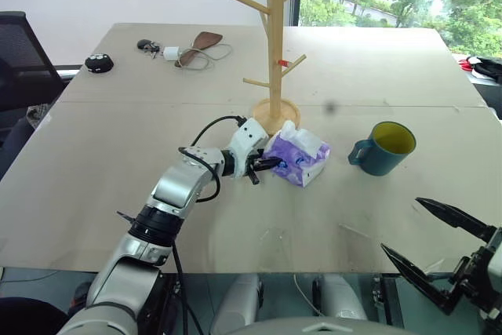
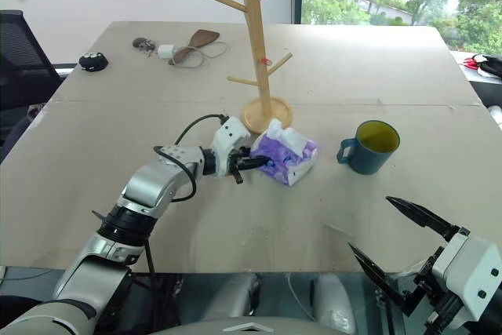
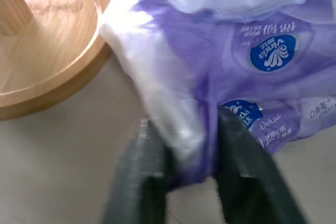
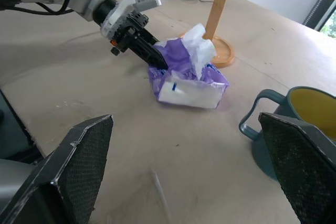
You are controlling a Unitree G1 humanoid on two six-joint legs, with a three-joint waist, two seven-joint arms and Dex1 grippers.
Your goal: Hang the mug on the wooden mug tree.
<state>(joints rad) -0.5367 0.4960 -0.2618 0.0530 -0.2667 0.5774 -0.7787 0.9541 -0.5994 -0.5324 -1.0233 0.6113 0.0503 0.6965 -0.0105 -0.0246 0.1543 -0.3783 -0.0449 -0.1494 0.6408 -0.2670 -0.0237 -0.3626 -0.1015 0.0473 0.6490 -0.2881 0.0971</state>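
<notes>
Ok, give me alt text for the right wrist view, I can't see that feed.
The left gripper is pinching the near end of a purple tissue pack on the table, just in front of the mug tree. The mug stands upright to one side, handle towards the pack, and the right gripper's wide-open fingers frame the foreground.

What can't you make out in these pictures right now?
- Small items at the table's far end: too small to identify.
- Print on the purple tissue pack, left wrist view: partly blurred.
- The mug, right wrist view: its far side cut by the frame edge and the right tool's finger.
</notes>
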